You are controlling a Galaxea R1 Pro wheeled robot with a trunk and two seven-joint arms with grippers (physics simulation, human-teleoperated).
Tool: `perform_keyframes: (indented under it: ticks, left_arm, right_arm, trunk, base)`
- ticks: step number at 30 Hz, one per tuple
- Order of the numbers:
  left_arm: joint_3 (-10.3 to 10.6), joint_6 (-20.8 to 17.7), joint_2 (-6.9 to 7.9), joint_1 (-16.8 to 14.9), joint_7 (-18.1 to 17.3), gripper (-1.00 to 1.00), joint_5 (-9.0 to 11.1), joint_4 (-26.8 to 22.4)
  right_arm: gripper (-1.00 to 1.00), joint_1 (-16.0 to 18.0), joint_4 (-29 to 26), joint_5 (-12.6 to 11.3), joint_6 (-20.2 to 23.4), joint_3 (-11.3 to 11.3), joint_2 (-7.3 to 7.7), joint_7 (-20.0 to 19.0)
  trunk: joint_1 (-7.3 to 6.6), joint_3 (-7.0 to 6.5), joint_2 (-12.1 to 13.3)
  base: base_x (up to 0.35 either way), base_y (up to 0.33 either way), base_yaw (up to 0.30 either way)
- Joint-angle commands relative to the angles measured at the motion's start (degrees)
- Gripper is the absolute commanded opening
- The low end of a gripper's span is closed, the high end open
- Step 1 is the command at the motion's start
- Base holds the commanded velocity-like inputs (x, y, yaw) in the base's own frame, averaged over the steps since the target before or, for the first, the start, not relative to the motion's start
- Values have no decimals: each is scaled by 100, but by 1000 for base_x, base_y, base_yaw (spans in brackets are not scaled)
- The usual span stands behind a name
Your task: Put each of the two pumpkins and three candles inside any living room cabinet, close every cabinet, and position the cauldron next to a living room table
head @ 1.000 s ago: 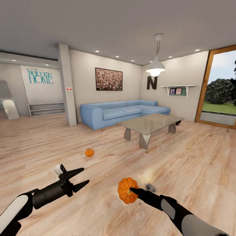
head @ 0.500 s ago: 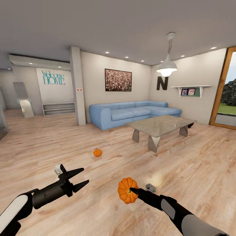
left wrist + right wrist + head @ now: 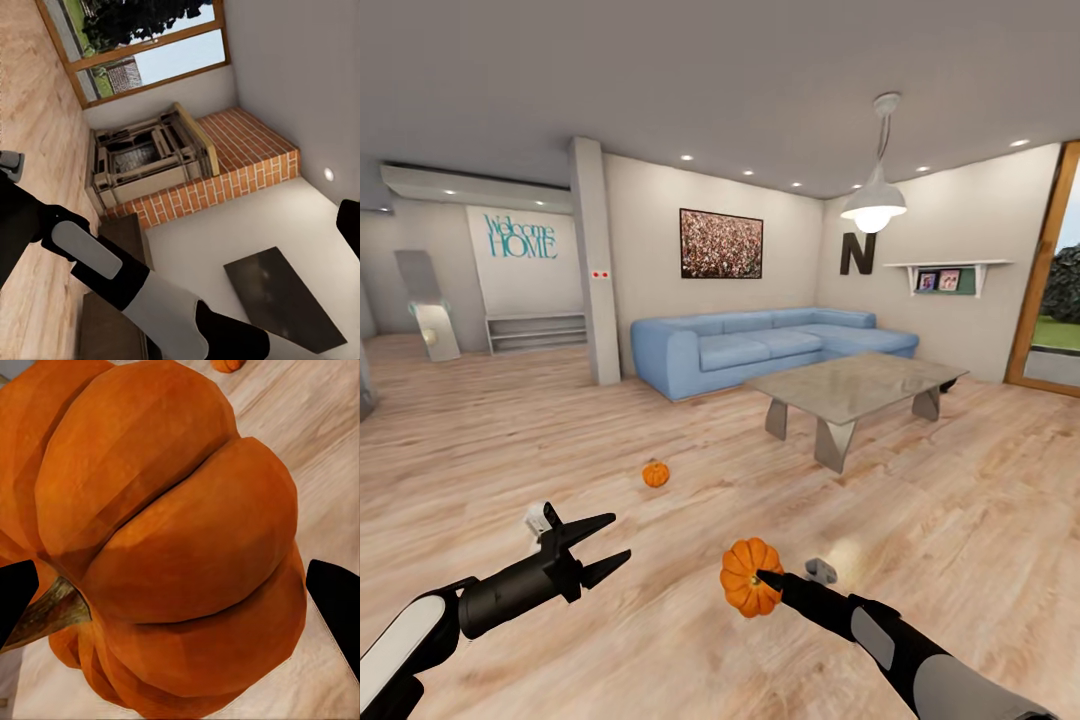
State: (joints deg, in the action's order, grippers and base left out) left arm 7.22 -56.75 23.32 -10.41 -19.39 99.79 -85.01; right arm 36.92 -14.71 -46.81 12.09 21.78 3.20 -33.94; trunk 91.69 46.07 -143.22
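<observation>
Pumpkin (image 3: pixel 750 590) gripped in right end effector (image 3: pixel 762 580), held above floor for carrying to a cabinet | left end effector (image 3: pixel 600 545) spread open, empty | second pumpkin (image 3: pixel 655 474) on floor near coffee table (image 3: pixel 855 385)

Both pumpkins are orange: the held pumpkin (image 3: pixel 750 590) shows ribbed skin and a brownish stem (clearest in the right wrist view), the smaller floor pumpkin (image 3: pixel 655 474) a dark stem. The sofa (image 3: pixel 760 345) is pale blue, the floor (image 3: pixel 960 520) light wood grain, the fireplace (image 3: pixel 225 176) red brick.
</observation>
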Motion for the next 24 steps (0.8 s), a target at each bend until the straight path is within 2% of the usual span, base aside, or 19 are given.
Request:
perform_keyframes:
  ticks: [1,24]
  left_arm:
    - [8,-3,5,-5,-47,100,-30,6]
    - [3,-3,3,-5,-47,100,-21,98]
  right_arm:
    - [-100,4,-8,-72,41,11,4,-1]
    - [-100,5,-5,-77,103,10,4,18]
  trunk:
    - [1,6,-3]
    - [1,6,-3]
  base:
    - [210,0,0]
    - [186,15,0]
